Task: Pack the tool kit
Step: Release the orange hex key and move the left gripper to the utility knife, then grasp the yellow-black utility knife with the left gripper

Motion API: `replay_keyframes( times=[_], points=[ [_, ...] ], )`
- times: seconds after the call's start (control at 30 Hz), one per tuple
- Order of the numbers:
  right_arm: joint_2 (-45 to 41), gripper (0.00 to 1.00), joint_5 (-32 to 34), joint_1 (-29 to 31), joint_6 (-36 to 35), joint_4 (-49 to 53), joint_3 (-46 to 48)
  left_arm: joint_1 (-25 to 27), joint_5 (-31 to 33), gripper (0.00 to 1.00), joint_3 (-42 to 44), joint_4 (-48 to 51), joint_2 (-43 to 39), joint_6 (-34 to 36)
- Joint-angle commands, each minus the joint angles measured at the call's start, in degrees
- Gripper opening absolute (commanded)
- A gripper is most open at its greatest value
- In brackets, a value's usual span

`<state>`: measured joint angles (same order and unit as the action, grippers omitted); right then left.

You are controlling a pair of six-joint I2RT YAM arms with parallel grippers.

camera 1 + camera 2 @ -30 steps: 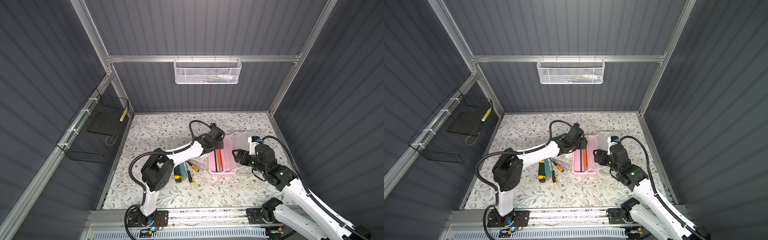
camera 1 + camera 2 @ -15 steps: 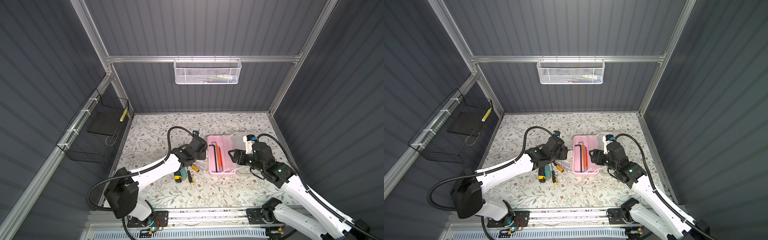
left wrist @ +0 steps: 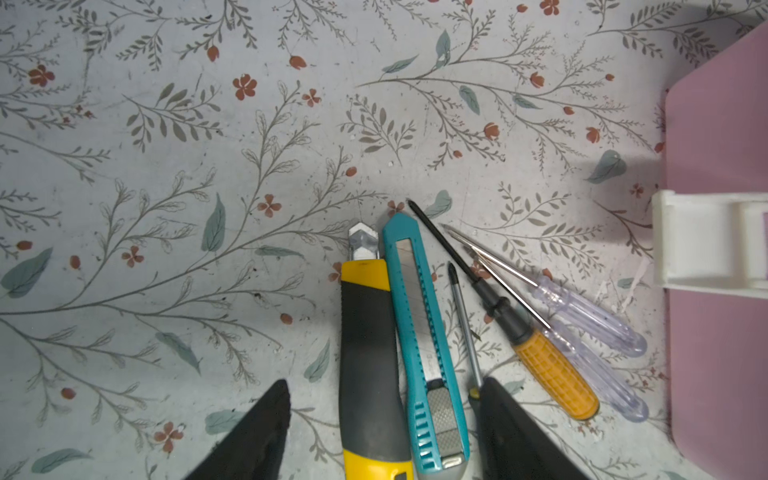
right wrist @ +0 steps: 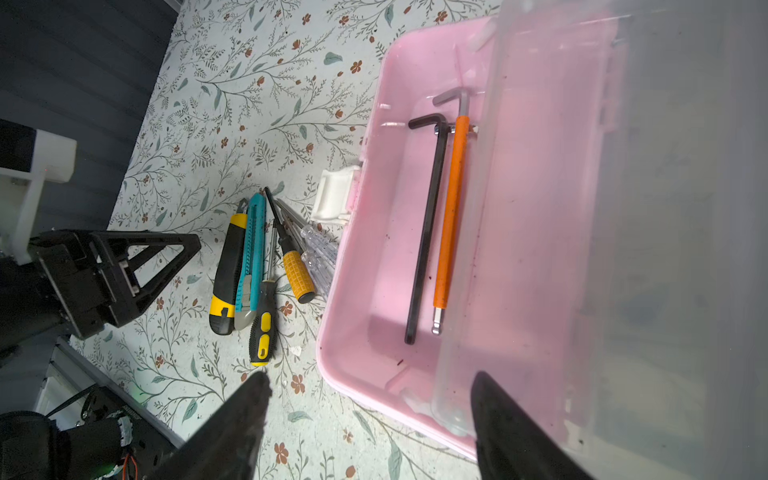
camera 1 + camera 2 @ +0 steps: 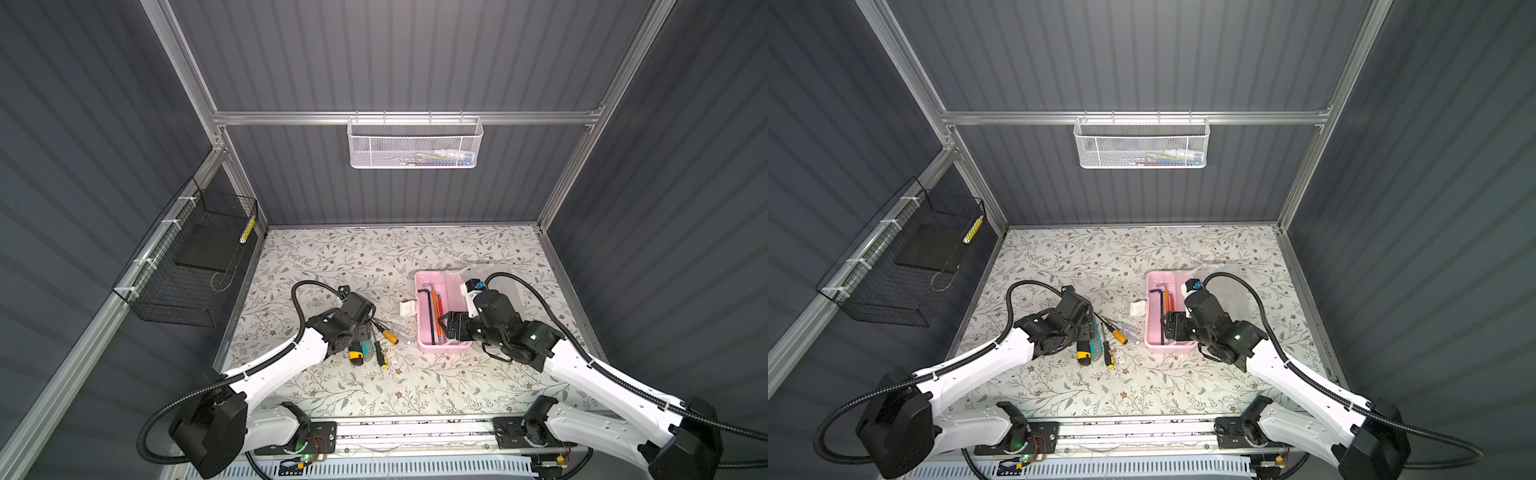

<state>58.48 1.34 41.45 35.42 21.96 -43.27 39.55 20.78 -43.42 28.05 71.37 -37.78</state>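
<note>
box: small rectangular pink plastic box (image 5: 423, 307) sat right of centre on the floral-patterned tabletop (image 5: 374, 257), its translucent frosted lid (image 4: 623, 208) swung open on the far side from the tools, its white latch (image 3: 702, 241) facing them
packed: a black hex key (image 4: 428, 232), an orange-sleeved hex key (image 4: 451, 208) and a red hex key lay side by side along the box floor
loose tools: farthest from the latch wall lay a yellow-and-black utility knife (image 3: 368, 353) touching a teal utility knife (image 3: 419, 332); then a black-and-yellow-handled screwdriver (image 4: 262, 328), an orange-handled screwdriver (image 3: 552, 374) and two clear-handled screwdrivers (image 3: 594, 316)
left gripper (image 3: 384, 384): jaws stood well apart and held nothing; it hovered over the handle ends of the two knives
right gripper (image 4: 370, 376): jaws wide apart, nothing clamped; it hung at the box's near end by the lid edge
deciding relation: both knives ran lengthwise through the left jaws' gap, so closing would cross their width; being in contact, both might be caught at once
nearer arm: the left for the loose tools; the right for the box
judged progress: three tools in, six out, lid not yet shut
</note>
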Motion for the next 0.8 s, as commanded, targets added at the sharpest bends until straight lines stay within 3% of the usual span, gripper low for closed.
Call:
replay_keyframes(
  times=[0.0,0.53,0.77],
  points=[
    [0.10,0.75,1.70,0.70,0.57,0.57,-2.26,-0.74,-1.24,0.68,1.61,0.26,0.28,-0.71],
    [1.55,0.74,2.03,1.00,1.46,-1.61,-1.12,-2.81,-3.90,0.52,5.44,-6.28,5.71,-1.02],
    [1.99,0.74,2.26,1.00,1.49,-2.02,-1.03,-2.82,-4.32,0.50,6.72,-9.11,8.90,-1.20]
  ],
)
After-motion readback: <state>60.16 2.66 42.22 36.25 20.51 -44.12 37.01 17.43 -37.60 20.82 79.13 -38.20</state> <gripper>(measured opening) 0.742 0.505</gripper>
